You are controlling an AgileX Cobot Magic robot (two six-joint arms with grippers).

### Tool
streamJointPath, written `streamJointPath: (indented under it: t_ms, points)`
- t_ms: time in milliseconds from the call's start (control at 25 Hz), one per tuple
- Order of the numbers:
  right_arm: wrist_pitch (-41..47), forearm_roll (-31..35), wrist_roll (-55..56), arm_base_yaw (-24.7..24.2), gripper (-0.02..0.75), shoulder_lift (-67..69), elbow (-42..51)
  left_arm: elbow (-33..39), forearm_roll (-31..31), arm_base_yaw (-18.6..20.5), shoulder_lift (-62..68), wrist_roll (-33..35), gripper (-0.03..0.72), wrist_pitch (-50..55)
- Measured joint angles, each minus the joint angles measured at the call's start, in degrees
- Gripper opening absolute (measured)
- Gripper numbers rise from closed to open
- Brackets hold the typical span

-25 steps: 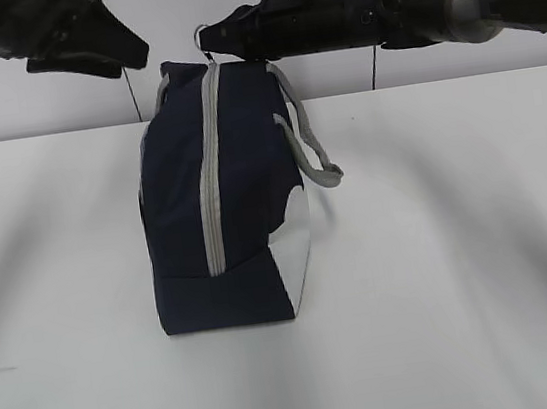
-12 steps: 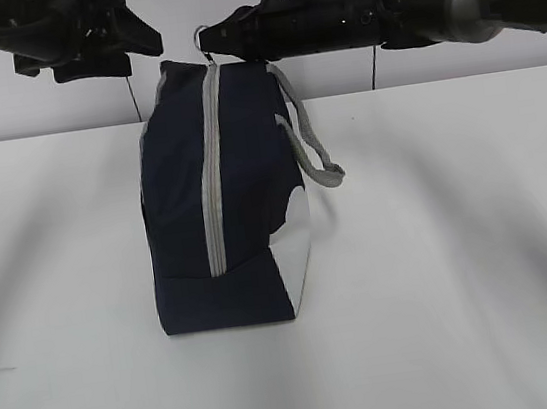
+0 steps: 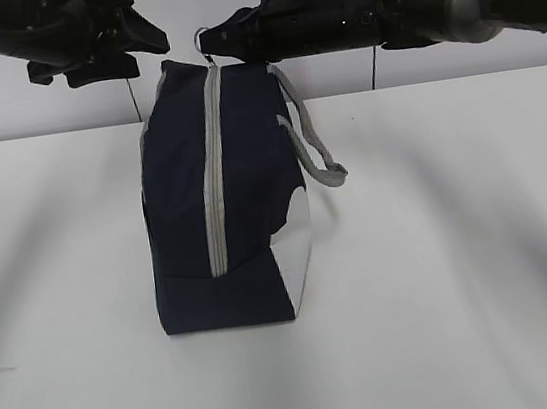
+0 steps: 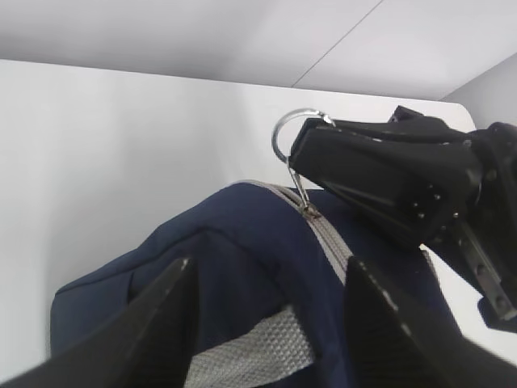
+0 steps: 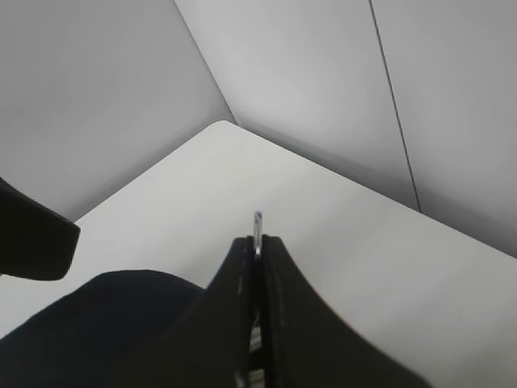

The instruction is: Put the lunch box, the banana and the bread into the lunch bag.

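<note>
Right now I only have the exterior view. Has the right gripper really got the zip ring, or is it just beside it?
Observer: The right gripper is shut on the ring zip pull; the right wrist view shows the ring's edge poking out between its closed fingers.
Operator: And the left gripper?
Observer: The left gripper is open, its fingers either side of the lunch bag top, with the grey strap between them.
Operator: Is the zipper open?
Observer: The slider sits at the top end; teeth below look closed.

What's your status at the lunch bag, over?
Right gripper shut on ring zip pull. Left gripper open above lunch bag, empty. Zipper closed. Lunch box, banana, bread not in view.
</note>
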Motion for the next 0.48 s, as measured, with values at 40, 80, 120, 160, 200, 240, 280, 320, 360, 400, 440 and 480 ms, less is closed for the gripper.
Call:
streamJointPath:
  t_ms: [40, 80, 120, 160, 200, 240, 280, 320, 360, 400, 440, 480]
  points:
    - [0.0, 0.0, 0.0, 0.0, 0.006, 0.0, 0.0, 0.0, -0.38, 0.0, 0.24, 0.0, 0.414, 0.0]
    - [0.0, 0.0, 0.0, 0.0, 0.006, 0.0, 0.0, 0.0, -0.64, 0.0, 0.5, 0.0, 0.414, -0.03]
    - [0.0, 0.0, 0.0, 0.0, 0.006, 0.0, 0.0, 0.0, -0.64, 0.0, 0.86, 0.0, 0.414, -0.13]
    - [-0.04, 0.0, 0.0, 0.0, 0.006, 0.0, 0.0, 0.0, -0.79, 0.0, 1.08, 0.0, 0.414, -0.23]
    - [-0.04, 0.0, 0.0, 0.0, 0.006, 0.0, 0.0, 0.0, -0.79, 0.0, 1.49, 0.0, 0.414, -0.23]
    - [-0.04, 0.0, 0.0, 0.0, 0.006, 0.0, 0.0, 0.0, -1.26, 0.0, 1.69, 0.0, 0.414, -0.23]
    - [-0.04, 0.0, 0.0, 0.0, 0.006, 0.0, 0.0, 0.0, -1.71, 0.0, 2.09, 0.0, 0.414, -0.23]
    - [-0.04, 0.0, 0.0, 0.0, 0.006, 0.0, 0.0, 0.0, -2.0, 0.0, 2.23, 0.0, 0.414, -0.23]
    - [-0.04, 0.0, 0.0, 0.0, 0.006, 0.0, 0.0, -0.17, -2.29, 0.0, 2.57, 0.0, 0.414, -0.23]
    - [-0.04, 0.0, 0.0, 0.0, 0.006, 0.0, 0.0, -0.64, -2.46, 0.0, 2.87, 0.0, 0.414, -0.12]
    - [-0.04, 0.0, 0.0, 0.0, 0.006, 0.0, 0.0, -1.04, -2.57, 0.0, 3.26, 0.0, 0.414, 0.13]
    - [-0.04, -0.02, 0.0, 0.0, 0.006, 0.0, 0.0, -1.55, -2.57, 0.0, 3.35, 0.0, 0.414, 0.21]
